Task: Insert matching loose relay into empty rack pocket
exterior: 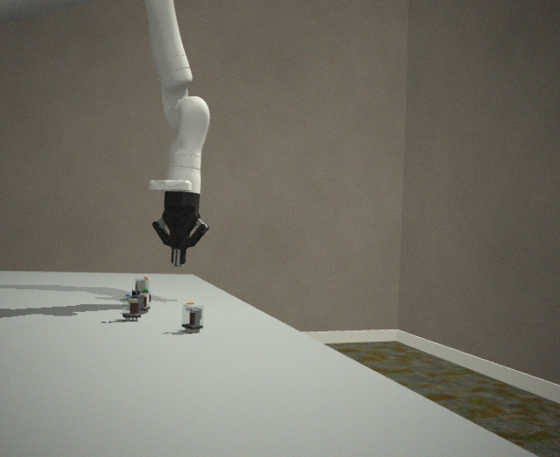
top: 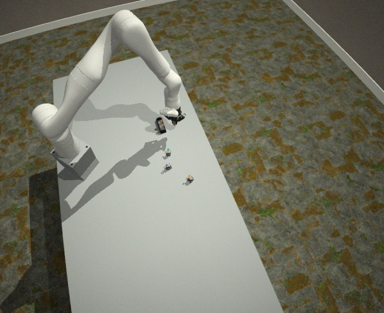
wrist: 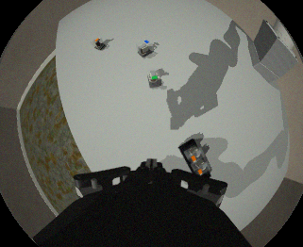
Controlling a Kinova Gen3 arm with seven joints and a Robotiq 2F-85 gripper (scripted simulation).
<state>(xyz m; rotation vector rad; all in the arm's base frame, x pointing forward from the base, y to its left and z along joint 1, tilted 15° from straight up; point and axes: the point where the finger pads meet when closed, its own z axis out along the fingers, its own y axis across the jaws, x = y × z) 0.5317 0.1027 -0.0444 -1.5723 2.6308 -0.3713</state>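
The black rack lies on the grey table and holds two relays with orange buttons; one of them shows in the exterior view. Three loose relays stand upright further along the table: a green-button one, a blue-button one and an orange-button one. My gripper is shut and empty. It hangs well above the table, just beside the rack.
The arm's base stands at the table's left edge. The table's right edge runs close to the rack and the relays, with patterned floor beyond it.
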